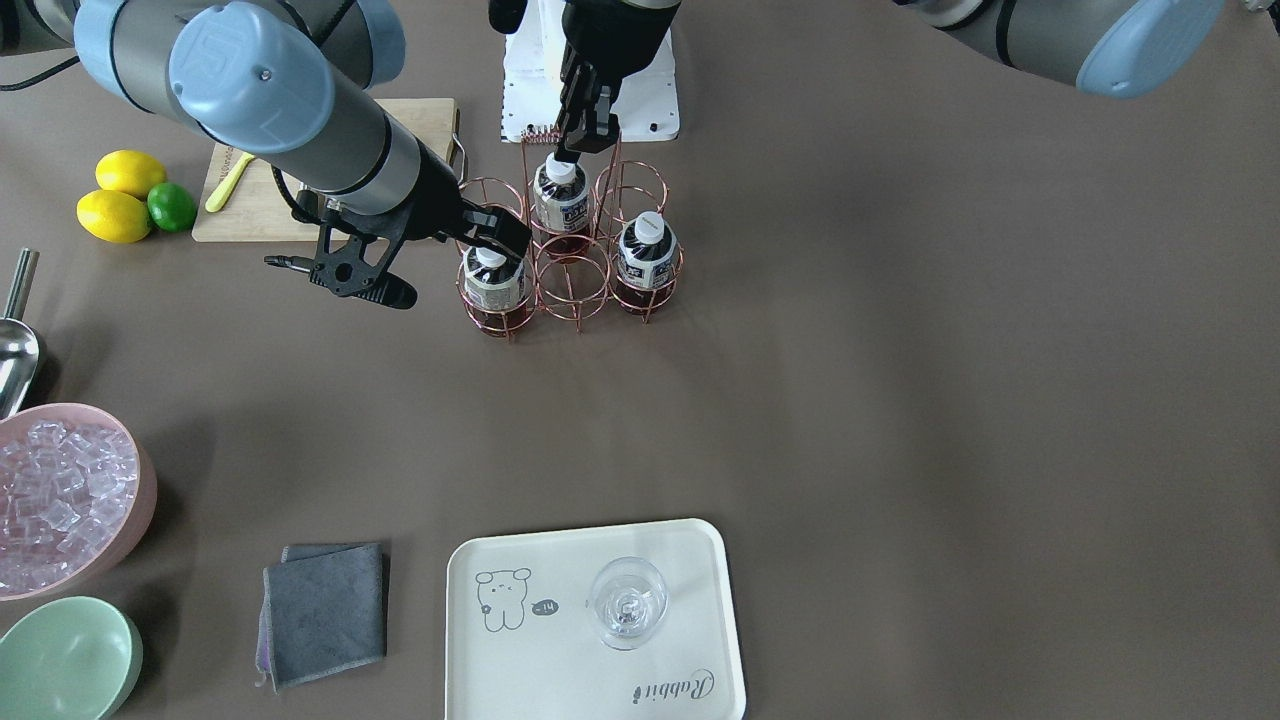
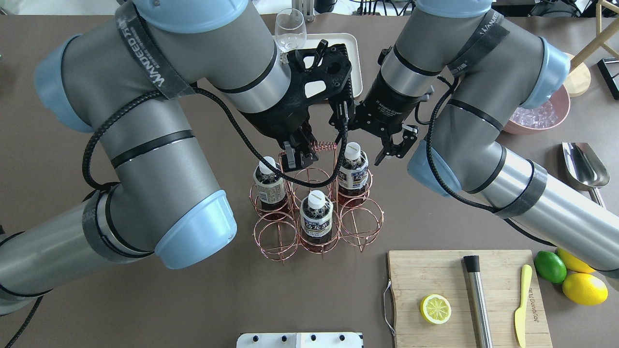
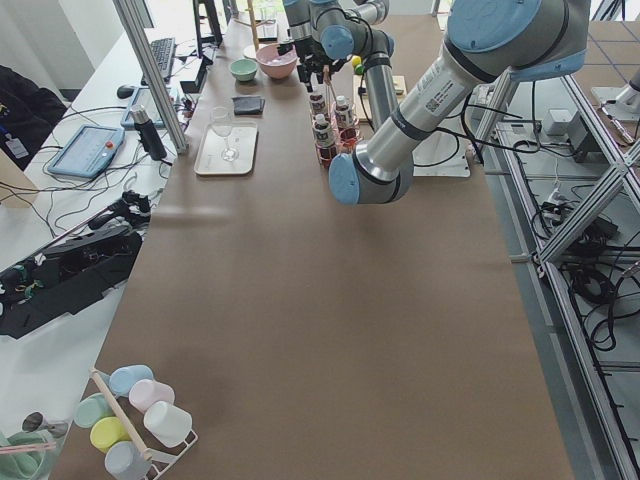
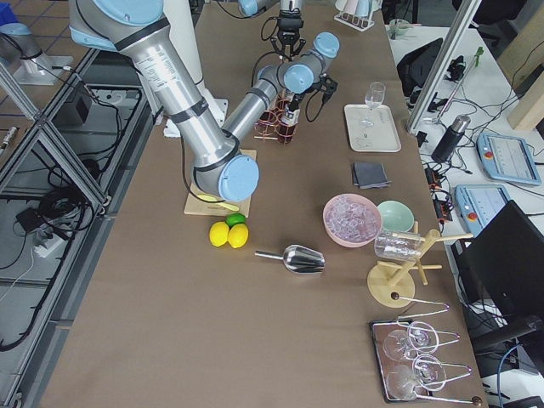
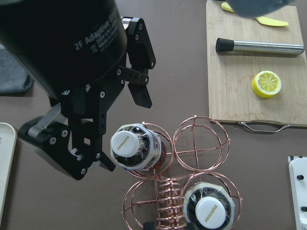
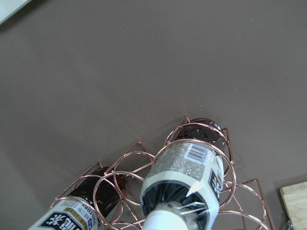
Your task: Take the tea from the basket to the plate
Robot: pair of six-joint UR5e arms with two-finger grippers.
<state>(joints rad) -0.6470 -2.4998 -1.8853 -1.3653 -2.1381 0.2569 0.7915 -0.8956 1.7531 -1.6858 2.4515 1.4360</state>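
The copper wire basket stands mid-table with three tea bottles in its rings. My right gripper is open, and its fingers straddle the white cap of the tea bottle in the corner ring; in the left wrist view the right gripper has a finger on each side of that cap. My left gripper is shut on the basket's handle beside its coil. The cream plate lies at the table's far edge from the robot.
A wine glass stands on the plate. A grey cloth, a green bowl and a pink bowl of ice lie beside it. The cutting board, lemons and a lime are on my right side.
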